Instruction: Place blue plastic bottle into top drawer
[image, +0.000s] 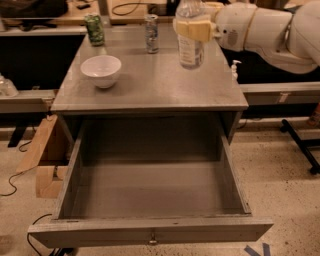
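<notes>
The blue plastic bottle (190, 42) is a clear bottle with a pale label, held upright above the right rear of the grey table (150, 85). Its cap is cut off by the top edge of the view. My gripper (192, 28) reaches in from the right and is shut on the bottle's upper part with its cream-coloured fingers (197, 30). The top drawer (150, 232) is pulled wide open below the tabletop, with nothing inside and a small knob at the front centre.
A white bowl (101, 70) sits on the table's left. A green can (94, 29) and a silver patterned can (151, 33) stand at the back edge. A wooden piece (45, 160) leans on the floor at the left. A small white pump bottle (234, 70) stands behind the table's right edge.
</notes>
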